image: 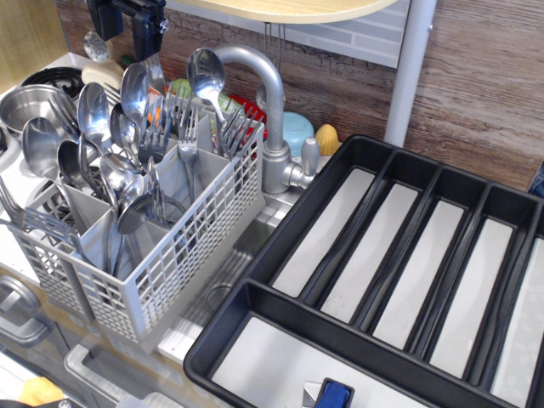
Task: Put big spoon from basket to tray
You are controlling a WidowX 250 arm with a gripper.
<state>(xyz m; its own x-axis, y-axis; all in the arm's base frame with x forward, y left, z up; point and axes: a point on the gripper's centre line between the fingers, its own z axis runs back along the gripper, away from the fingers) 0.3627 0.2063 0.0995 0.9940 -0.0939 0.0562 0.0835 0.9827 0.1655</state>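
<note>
- Nearest to us, at the bottom edge, we see a small blue object point(335, 394) lying in the cross slot of the tray point(280, 308).
- The tray is black with pale grey slot bottoms; it fills the right and near part of the scene, its long slots running away toward the far right.
- To the left of the tray stands the light grey basket point(191, 255), its grid walls upright and its compartments crowded with cutlery.
- Forks point(183, 119) and spoons stand upright in the basket, bowls and tines upward.
- The big spoon point(138, 89) stands in the far part of the basket, bowl up, among the other spoons.
- Just behind the basket rises the grey faucet point(270, 119), between basket and tray.
- Steel pots point(21, 106) sit at the far left.
- Farthest, at the top left, the gripper point(146, 25) hangs right above the big spoon's bowl; we cannot tell whether its fingers are spread or pinching the spoon.
</note>
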